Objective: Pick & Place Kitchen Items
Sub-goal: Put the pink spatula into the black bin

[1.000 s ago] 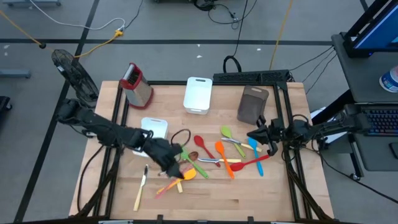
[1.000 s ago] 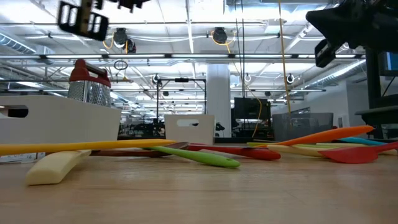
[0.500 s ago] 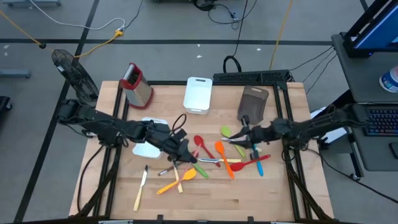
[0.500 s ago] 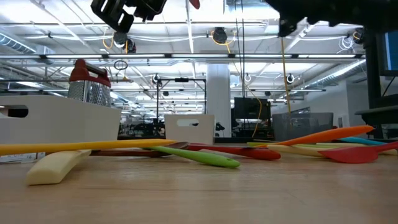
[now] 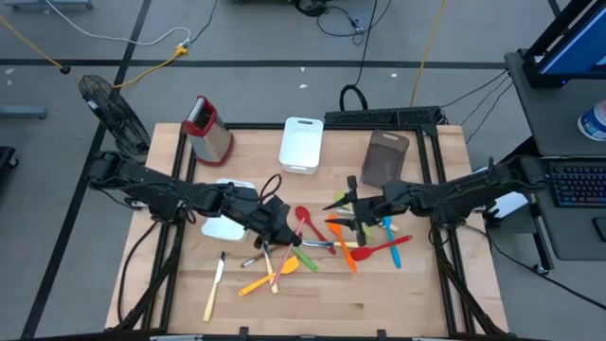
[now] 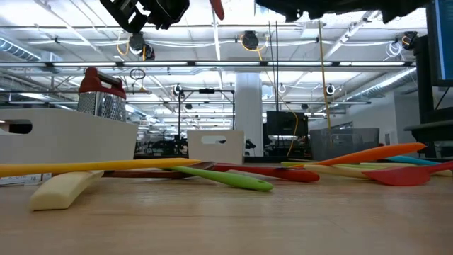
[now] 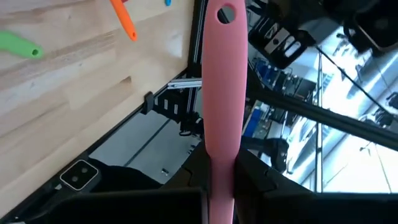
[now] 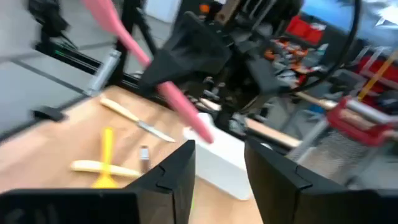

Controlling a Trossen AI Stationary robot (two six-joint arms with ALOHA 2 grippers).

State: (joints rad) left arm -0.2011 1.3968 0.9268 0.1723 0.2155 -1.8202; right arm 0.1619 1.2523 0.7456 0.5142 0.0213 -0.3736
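One pink utensil (image 7: 222, 93) sits clamped between the fingers of the left end effector (image 5: 275, 223), carried clear above the table (image 5: 379, 294) with its long handle jutting out past the fingertips; the right wrist view shows it (image 8: 146, 59) slanting across in mid-air, and the low view catches only its reddish tip (image 6: 216, 7) near the ceiling line. Below and beside it the remaining kitchen items lie scattered mid-table: a red spoon (image 5: 305, 221), an orange spatula (image 5: 338, 233), a green spoon (image 5: 345, 202), a blue one (image 5: 386, 224) and a cream knife (image 5: 216, 286) nearer the front edge. The right end effector (image 5: 352, 210) hangs just beside that cluster with its fingers (image 8: 171, 180) spread apart, facing the left arm and near it. The main risk, as I judge it, is the two arms meeting over the pile, since both reach toward the same middle patch. The pink handle sticks out far enough to clip the right arm or sweep loose utensils if the left arm swings low. Held partway along, it may also pivot or slip. The white bin (image 5: 301, 144) and grey bin (image 5: 384, 159) stand farther back.
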